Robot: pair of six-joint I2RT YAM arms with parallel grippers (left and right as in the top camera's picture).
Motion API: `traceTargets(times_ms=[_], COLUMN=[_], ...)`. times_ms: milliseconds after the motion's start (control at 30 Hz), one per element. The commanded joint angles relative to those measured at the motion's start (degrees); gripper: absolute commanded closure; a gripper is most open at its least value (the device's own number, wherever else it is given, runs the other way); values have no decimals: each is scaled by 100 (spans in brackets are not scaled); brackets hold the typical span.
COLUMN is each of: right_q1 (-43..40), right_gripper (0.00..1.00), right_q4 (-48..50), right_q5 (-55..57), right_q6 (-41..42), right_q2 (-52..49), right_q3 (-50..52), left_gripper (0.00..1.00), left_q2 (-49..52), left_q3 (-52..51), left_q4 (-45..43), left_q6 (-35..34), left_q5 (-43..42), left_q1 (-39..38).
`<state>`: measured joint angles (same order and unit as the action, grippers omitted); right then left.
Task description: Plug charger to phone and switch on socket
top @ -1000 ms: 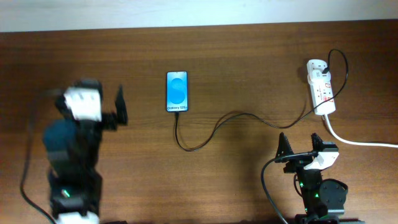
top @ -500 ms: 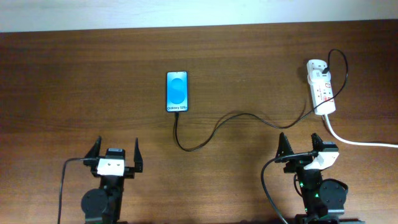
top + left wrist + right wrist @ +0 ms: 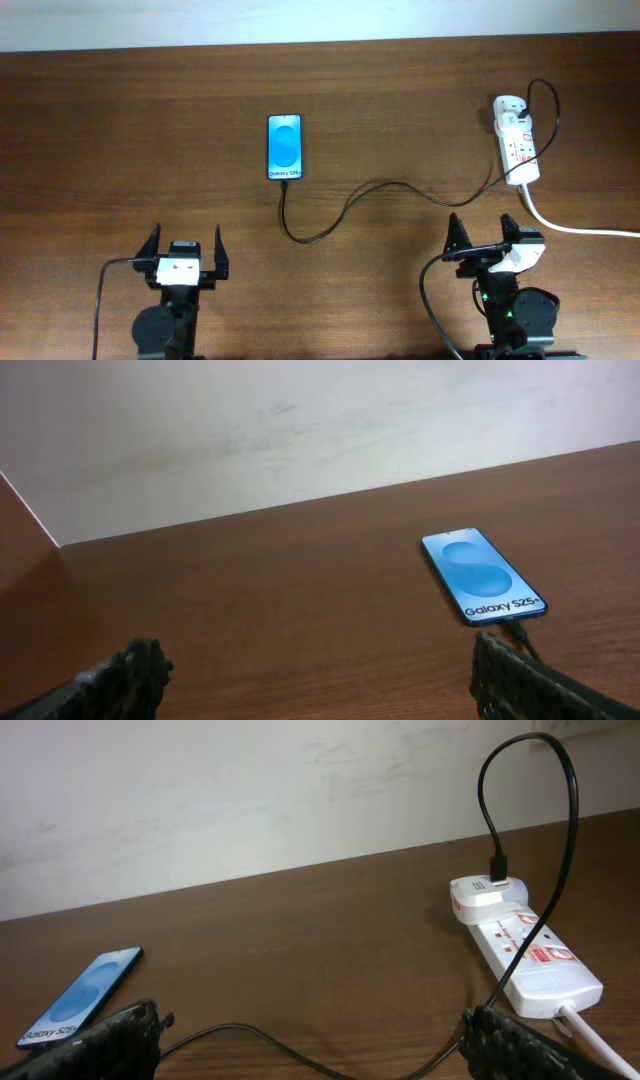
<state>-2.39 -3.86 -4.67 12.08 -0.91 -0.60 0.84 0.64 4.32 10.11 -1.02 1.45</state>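
The phone (image 3: 284, 147) lies flat mid-table with its blue screen lit; it also shows in the left wrist view (image 3: 483, 575) and the right wrist view (image 3: 80, 996). The charger (image 3: 385, 186), a thin black cable, runs from the phone's near end, where its connector tip (image 3: 285, 183) meets the phone, across to the socket (image 3: 516, 140), a white power strip at the right (image 3: 525, 949). The cable's black plug (image 3: 498, 870) sits in the strip. My left gripper (image 3: 185, 246) is open and empty near the front left. My right gripper (image 3: 483, 232) is open and empty at the front right.
The strip's thick white cord (image 3: 580, 226) runs off the right edge. A pale wall (image 3: 300, 420) borders the table's far side. The cable loops over the wood between the phone and my right gripper (image 3: 300, 1045).
My left arm has drawn back from a raised, blurred pose at the left to rest low at the front left. The right arm, phone, cable and strip have not moved.
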Motion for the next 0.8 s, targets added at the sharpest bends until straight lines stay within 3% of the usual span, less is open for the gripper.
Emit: traceTargets(times_ms=[0, 767], right_q1=[-26, -26], right_gripper=[2, 2], right_q4=[-22, -22], right_q5=[-90, -90], right_q6=[37, 37], right_q2=[44, 44], right_q3=[28, 28], left_gripper=[1, 1], left_q2=[-55, -55], left_q3=[-15, -15], left_q4=[48, 48], left_q6=[72, 72], left_q5=[83, 83], left_q1=[-20, -20])
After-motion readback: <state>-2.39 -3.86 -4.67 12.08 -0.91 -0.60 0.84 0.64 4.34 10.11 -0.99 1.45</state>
